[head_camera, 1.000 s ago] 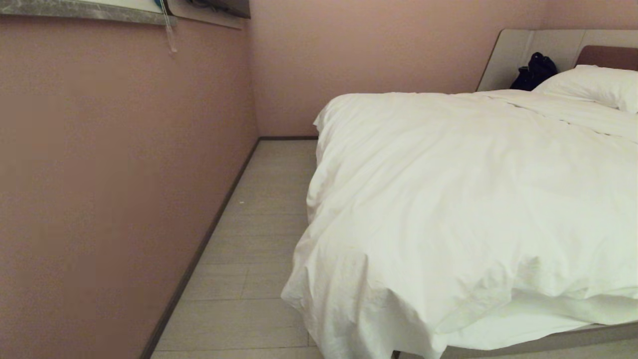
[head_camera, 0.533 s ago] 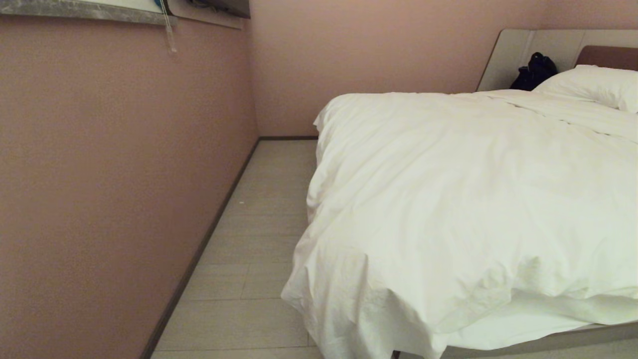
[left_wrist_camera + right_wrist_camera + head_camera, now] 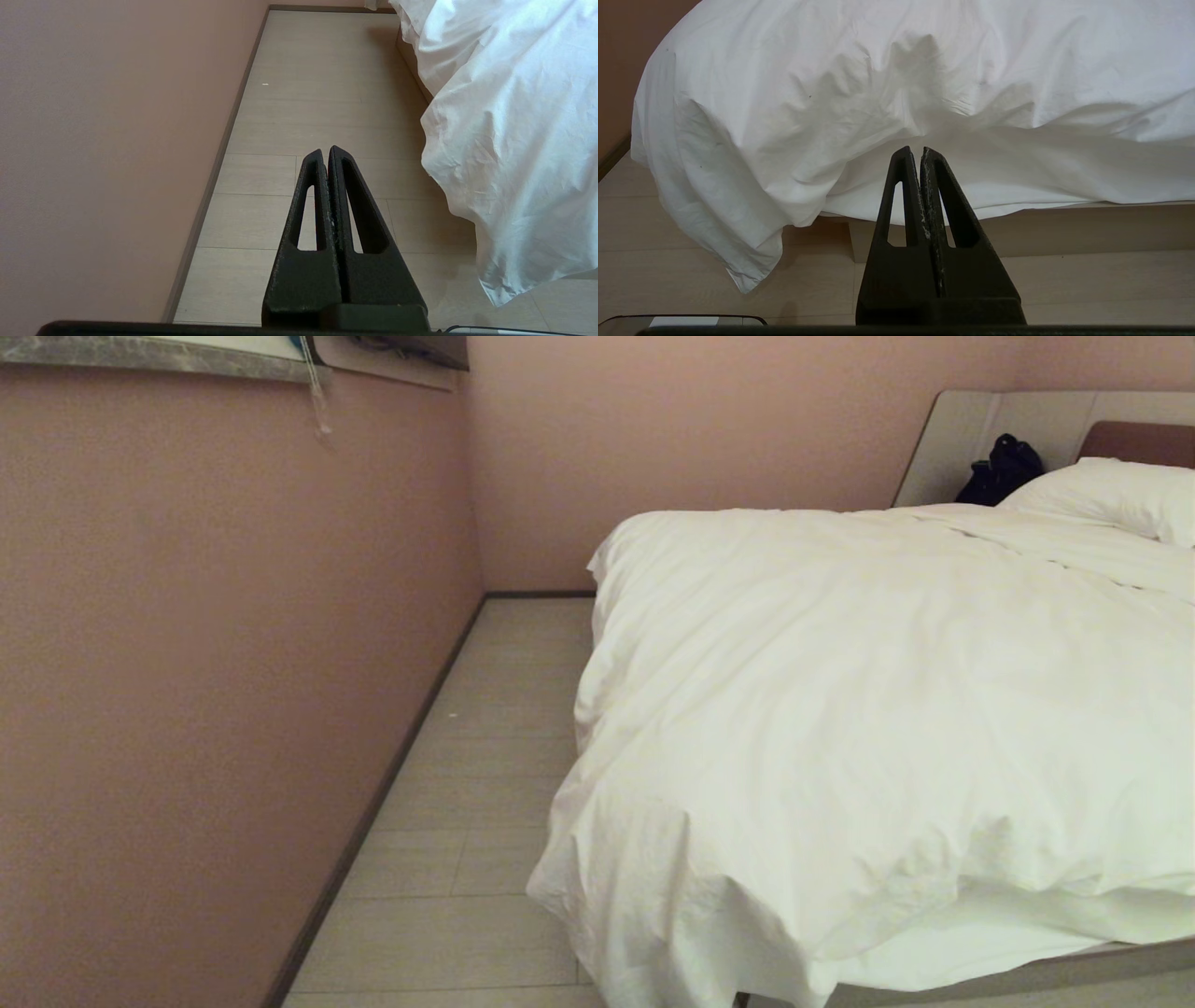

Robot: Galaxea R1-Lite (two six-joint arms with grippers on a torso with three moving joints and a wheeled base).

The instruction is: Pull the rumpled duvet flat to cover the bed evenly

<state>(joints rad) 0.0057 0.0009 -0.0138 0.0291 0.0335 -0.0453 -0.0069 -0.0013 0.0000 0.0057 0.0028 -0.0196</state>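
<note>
Fingers (image 3: 906,186) pressed together on both my grippers, empty; my right gripper (image 3: 914,150) faces the duvet (image 3: 840,709) hem directly, nearer than my left gripper (image 3: 325,150).

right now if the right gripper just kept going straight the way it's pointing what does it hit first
Most likely the duvet: the shut right gripper points at its rumpled edge hanging over the foot of the bed, with nothing between. Depth is unclear, so how far off is hard to tell.
</note>
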